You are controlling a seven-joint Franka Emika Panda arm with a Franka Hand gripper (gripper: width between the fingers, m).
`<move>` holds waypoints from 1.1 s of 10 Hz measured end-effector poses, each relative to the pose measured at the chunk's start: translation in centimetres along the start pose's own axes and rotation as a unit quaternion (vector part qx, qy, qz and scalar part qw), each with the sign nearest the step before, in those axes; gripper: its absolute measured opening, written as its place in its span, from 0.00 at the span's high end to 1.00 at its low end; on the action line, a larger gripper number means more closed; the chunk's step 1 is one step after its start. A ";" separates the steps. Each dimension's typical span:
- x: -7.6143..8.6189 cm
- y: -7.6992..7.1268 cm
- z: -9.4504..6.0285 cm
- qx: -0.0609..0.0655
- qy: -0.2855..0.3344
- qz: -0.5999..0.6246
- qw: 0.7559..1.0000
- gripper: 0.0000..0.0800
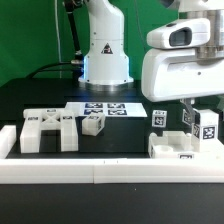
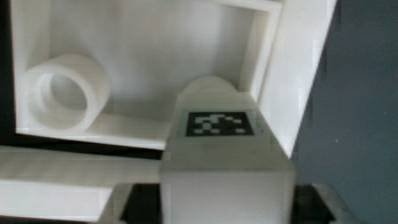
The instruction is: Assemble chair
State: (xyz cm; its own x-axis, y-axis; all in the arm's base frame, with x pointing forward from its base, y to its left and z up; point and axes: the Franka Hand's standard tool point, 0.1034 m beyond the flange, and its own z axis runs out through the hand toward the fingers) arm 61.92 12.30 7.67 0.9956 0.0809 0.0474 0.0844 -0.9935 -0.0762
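End effector [image 2: 222,205] clamped on tagged post [image 2: 222,150], black table [image 1: 40,95], green backdrop [image 1: 30,40]

Frame piece [image 1: 48,130] at exterior view's left, small cube [image 1: 93,124] beside it, marker board [image 1: 105,108] behind, post [image 1: 206,128] likely right

The chair pieces [image 1: 28,135] at nine o'clock look like smooth, matt white plastic. The post [image 2: 222,172] has the same finish, with a printed black-and-white tag. The arm's shell [image 1: 180,75] is glossy white. The table [image 1: 125,138] is matt black.
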 end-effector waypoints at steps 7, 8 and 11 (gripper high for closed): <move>-0.1 0.4 0.1 0.012 -0.005 0.345 0.939 0.64; -0.1 0.4 0.1 0.011 -0.005 0.380 0.925 0.64; -0.1 0.3 0.2 0.015 -0.009 0.526 0.851 0.64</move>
State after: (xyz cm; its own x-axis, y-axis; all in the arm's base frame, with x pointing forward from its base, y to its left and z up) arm 61.89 12.05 7.48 0.5222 -0.8493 -0.0782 -0.8520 -0.5154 -0.0919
